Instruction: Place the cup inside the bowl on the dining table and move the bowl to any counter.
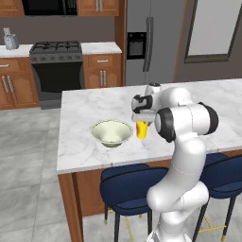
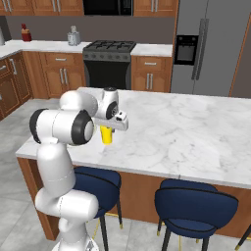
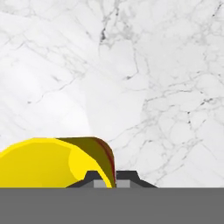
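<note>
From the left base view, the white arm bends over the marble bench (image 1: 85, 118) at the middle of the frame. Its pincer (image 1: 142, 122) points down and pinches the rim of the small yellow cup (image 1: 142, 130), which hangs right at the bench surface; I cannot tell whether its base touches. The pale cream-green bowl (image 1: 112, 132) sits just to the left of the cup, apart from it and upright. A blue stool (image 1: 127, 186) stands below the bench edge.

From the right base view, the cup (image 2: 106, 135) shows left of centre under the pincer (image 2: 109, 127), near the bench's (image 2: 186, 132) front left edge.

In the hand view, the cup (image 3: 39, 164) takes the lower left corner, its wall nipped between the two dark fingertips (image 3: 93, 179), pressed close together, with veined marble bench (image 3: 153, 87) beyond.
</note>
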